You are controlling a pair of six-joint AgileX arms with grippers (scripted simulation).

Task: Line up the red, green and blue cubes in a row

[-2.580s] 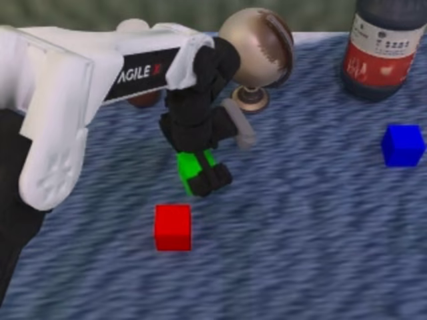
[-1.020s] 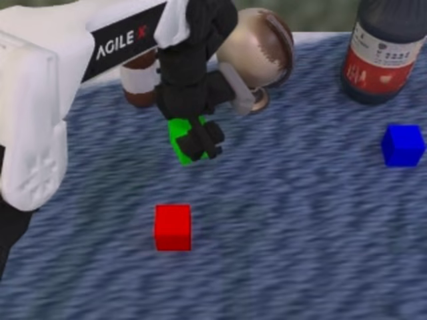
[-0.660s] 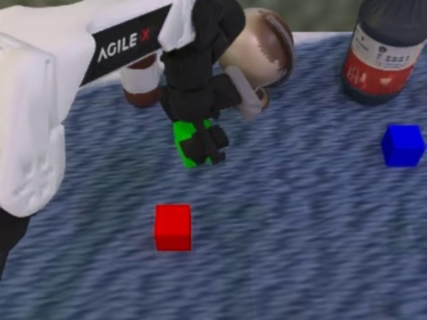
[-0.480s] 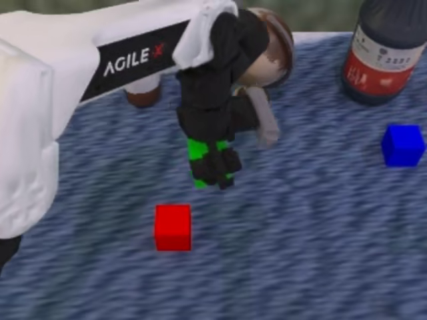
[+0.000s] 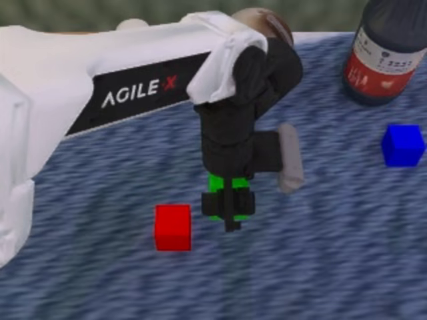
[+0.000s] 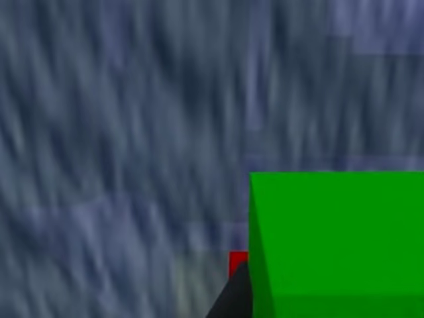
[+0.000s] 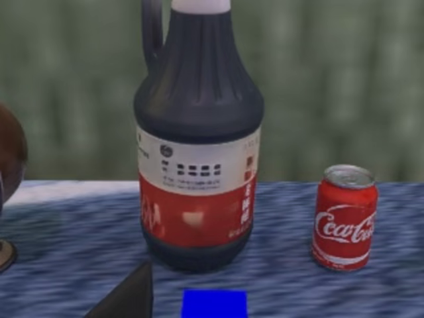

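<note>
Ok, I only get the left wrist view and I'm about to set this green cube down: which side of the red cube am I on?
Observer: From the top view, the left tool grips the green cube just right of the red cube, with a gap between them.
Operator: And the blue one?
Observer: The blue cube sits far right on the table, below the dark bottle in that view.
Operator: Anything else over there?
Observer: The right wrist view shows a red cola can standing beside that bottle.
</note>
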